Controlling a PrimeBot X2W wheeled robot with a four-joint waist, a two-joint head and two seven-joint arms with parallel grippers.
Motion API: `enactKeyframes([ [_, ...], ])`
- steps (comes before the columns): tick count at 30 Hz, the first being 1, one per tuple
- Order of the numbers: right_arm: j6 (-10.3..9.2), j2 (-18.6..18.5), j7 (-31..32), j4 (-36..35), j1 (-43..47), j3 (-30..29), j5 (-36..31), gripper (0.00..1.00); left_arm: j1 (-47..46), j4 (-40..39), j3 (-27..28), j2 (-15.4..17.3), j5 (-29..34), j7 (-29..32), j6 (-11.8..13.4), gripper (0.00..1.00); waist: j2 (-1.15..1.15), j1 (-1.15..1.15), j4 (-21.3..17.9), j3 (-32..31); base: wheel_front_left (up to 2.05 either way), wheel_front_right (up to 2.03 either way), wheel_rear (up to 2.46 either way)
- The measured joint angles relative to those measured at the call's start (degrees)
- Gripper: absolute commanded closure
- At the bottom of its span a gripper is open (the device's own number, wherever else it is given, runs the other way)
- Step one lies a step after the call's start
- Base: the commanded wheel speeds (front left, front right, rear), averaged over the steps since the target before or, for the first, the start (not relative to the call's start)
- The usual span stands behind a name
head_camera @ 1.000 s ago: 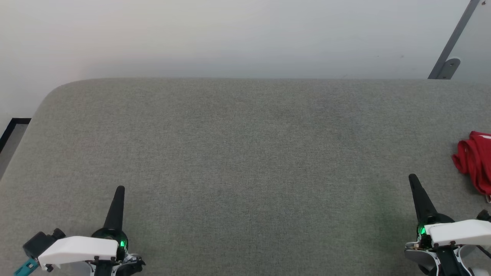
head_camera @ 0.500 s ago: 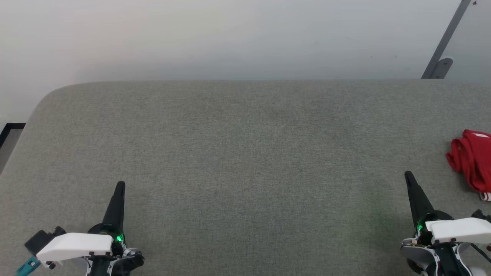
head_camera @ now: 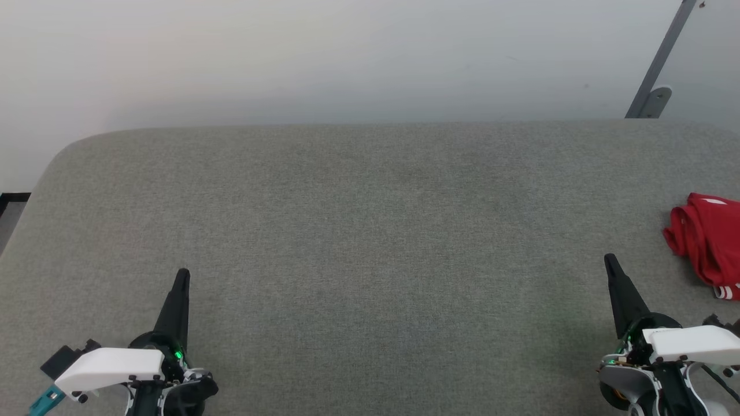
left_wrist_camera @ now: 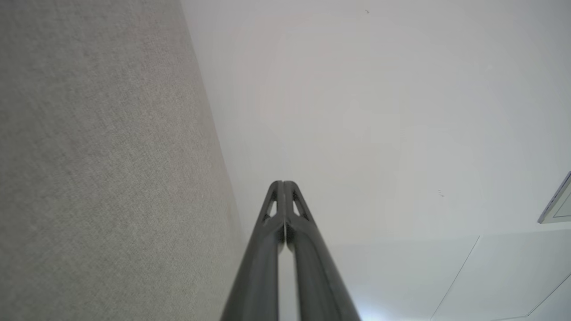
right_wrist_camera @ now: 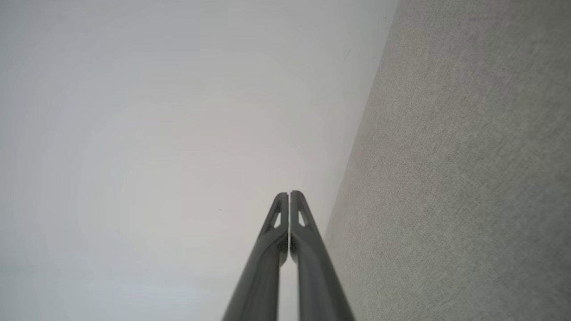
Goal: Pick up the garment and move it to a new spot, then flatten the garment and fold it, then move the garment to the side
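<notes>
Okay, left gripper (head_camera: 181, 276): fingers pressed together, nothing in them, sits low at near-left over the grey surface (head_camera: 370, 231), pointing away from the robot.
right gripper (head_camera: 609, 261): same deal, fingers touching tip to tip, empty, at near-right.
garment (head_camera: 702, 237): red bunched heap on the surface at the far right edge of the head view, partly cropped, bit of stripe band at its near end.
which way: right of and a little beyond the right fingertips, apart, not touching.
long axis: looks near-to-far, hard to call while crumpled and cropped.
nearer arm: right, by a lot; left is well apart.
next, my guess: right fingers open up, then swing right.
</notes>
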Motion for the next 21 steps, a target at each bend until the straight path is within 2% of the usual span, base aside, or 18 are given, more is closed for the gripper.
enactKeyframes([
  [11, 0.00, 0.8, 0.9, 0.3, -0.6, -0.3, 3.3, 1.00, -0.8, 0.4, 0.5, -0.3, -3.6, 1.1, 0.0, 1.00, 0.00, 0.00, -0.7, -0.3, 0.00, 0.00, 0.00],
  [21, 0.00, 0.9, 0.9, 0.4, -0.8, -0.4, 3.6, 1.00, -0.9, 0.4, 0.7, -0.4, -3.8, 1.3, 0.0, 1.00, 0.00, 0.00, -0.7, -0.3, 0.00, 0.00, 0.00],
])
